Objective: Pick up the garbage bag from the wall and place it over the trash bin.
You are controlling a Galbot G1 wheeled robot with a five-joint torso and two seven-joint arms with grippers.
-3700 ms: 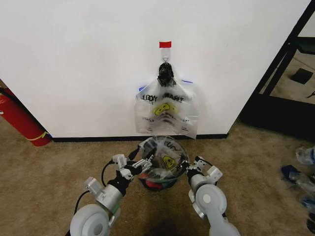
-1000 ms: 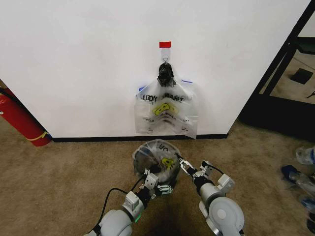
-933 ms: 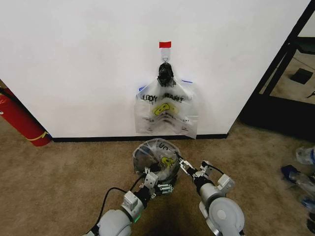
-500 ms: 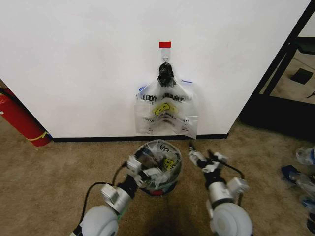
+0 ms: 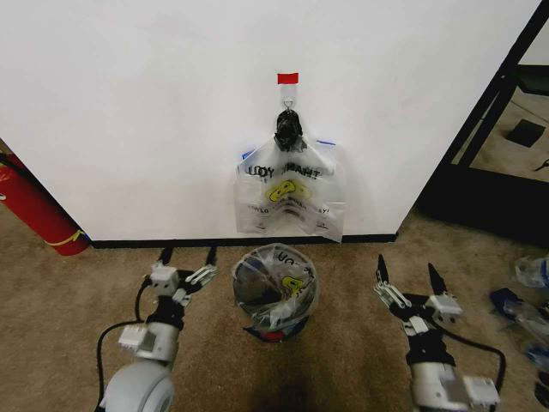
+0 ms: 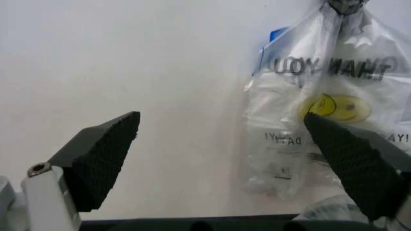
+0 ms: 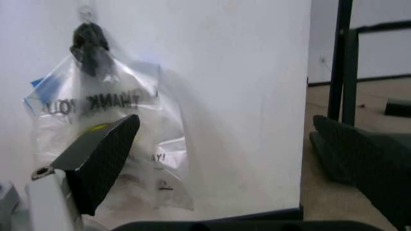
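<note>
Indoor room, office or lab-type test space rather than a home. Plain white wall (image 5: 129, 112) with black baseboard (image 5: 163, 243), worn tan carpet (image 5: 60, 318). Red fire extinguisher (image 5: 34, 210) leaning at the wall's foot on the left. Black metal frame (image 5: 493, 94) on the right, open floor behind it.

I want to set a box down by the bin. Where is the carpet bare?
Bare carpet lies between the left gripper and the fire extinguisher, and between the trash bin and the right gripper. It is crowded behind the bin, where the bunch of bags hangs low on the wall, and at the far right, littered with bottles.
</note>
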